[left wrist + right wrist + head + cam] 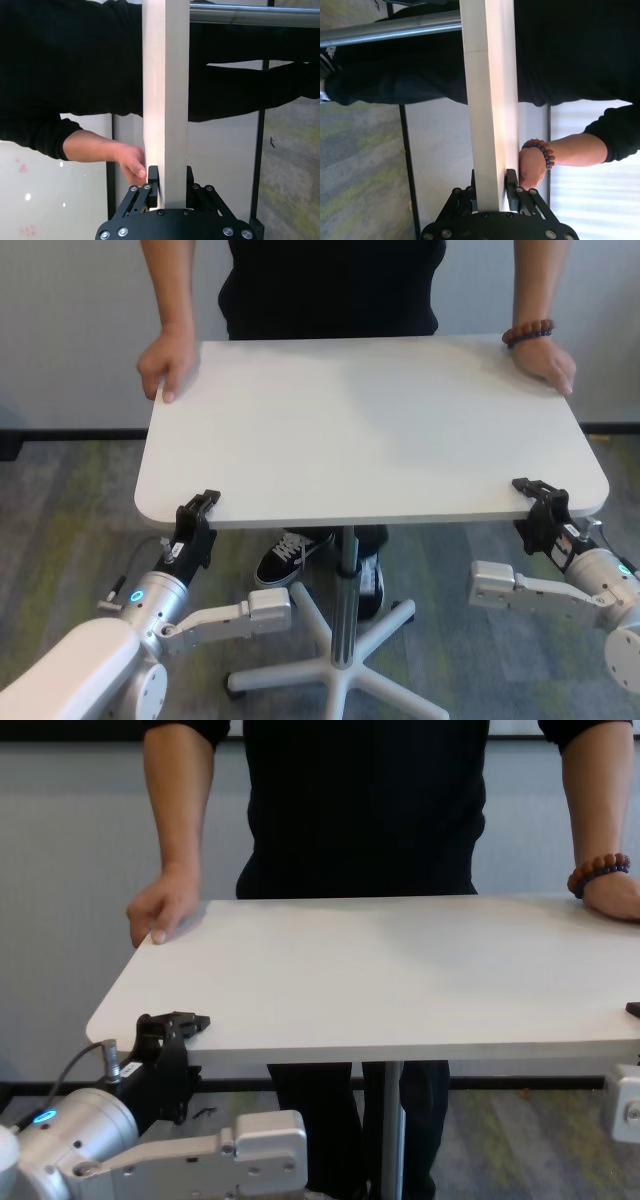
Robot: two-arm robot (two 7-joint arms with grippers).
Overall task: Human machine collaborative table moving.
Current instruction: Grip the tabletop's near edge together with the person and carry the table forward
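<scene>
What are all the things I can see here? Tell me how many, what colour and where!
table: one, white top, in the middle between person and robot.
post: one, grey metal, under the tabletop, on a white star-shaped base.
carpet: grey-green, on the floor.
human: one, black shirt, at the far edge, a hand on each far corner.
bracelet: one, brown beads, on the wrist at the robot's right.
shoes: black and white, under the table.
left gripper: black, clamped on the near edge.
right gripper: black, clamped on the near edge.
</scene>
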